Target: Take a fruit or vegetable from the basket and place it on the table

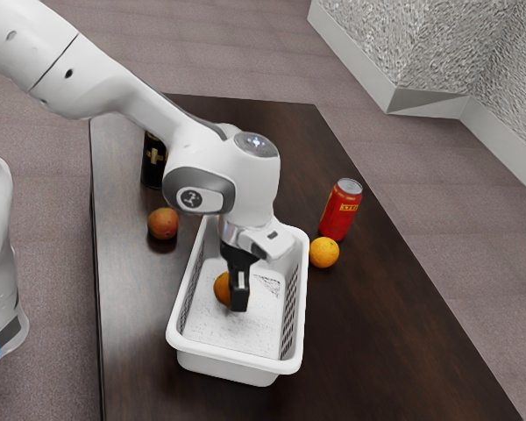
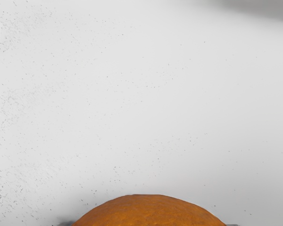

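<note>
My gripper point(image 1: 238, 292) points down inside the white basket point(image 1: 237, 360), low over its floor. An orange fruit point(image 1: 222, 288) lies right at the gripper, partly covered by it in the exterior view. In the wrist view the top of the orange fruit point(image 2: 148, 212) rises at the lower edge, against the pale basket floor point(image 2: 141, 103). Whether the gripper holds the fruit cannot be told, as its far side is hidden.
Outside the basket, on the dark table point(image 1: 368, 351), are an orange point(image 1: 323, 253) and a red can point(image 1: 340, 210) on the exterior view's right. A reddish fruit point(image 1: 163, 224) and a black can point(image 1: 152, 162) stand on its left.
</note>
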`<action>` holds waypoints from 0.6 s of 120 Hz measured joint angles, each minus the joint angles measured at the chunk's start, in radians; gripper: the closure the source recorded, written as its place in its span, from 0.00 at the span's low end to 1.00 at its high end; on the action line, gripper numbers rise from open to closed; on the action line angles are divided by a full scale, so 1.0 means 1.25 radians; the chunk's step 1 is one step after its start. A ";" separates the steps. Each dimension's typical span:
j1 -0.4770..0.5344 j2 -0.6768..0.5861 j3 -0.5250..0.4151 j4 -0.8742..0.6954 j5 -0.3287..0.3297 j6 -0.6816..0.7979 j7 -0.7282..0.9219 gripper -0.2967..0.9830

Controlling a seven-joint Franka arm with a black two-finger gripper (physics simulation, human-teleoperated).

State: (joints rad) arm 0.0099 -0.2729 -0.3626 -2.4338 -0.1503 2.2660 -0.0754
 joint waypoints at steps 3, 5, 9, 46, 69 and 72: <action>0.001 0.000 0.000 0.000 0.002 0.000 -0.004 0.52; 0.002 0.000 0.000 0.000 0.002 0.001 -0.006 0.52; 0.003 0.000 0.000 0.000 0.004 0.001 -0.011 0.51; 0.010 0.059 0.000 0.132 0.122 0.002 -0.041 0.50; -0.004 0.105 0.000 0.356 0.268 -0.002 -0.052 0.50; -0.009 0.129 0.000 0.396 0.286 -0.002 -0.051 0.50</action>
State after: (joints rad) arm -0.0018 -0.1118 -0.3631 -1.9388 0.2071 2.2632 -0.1390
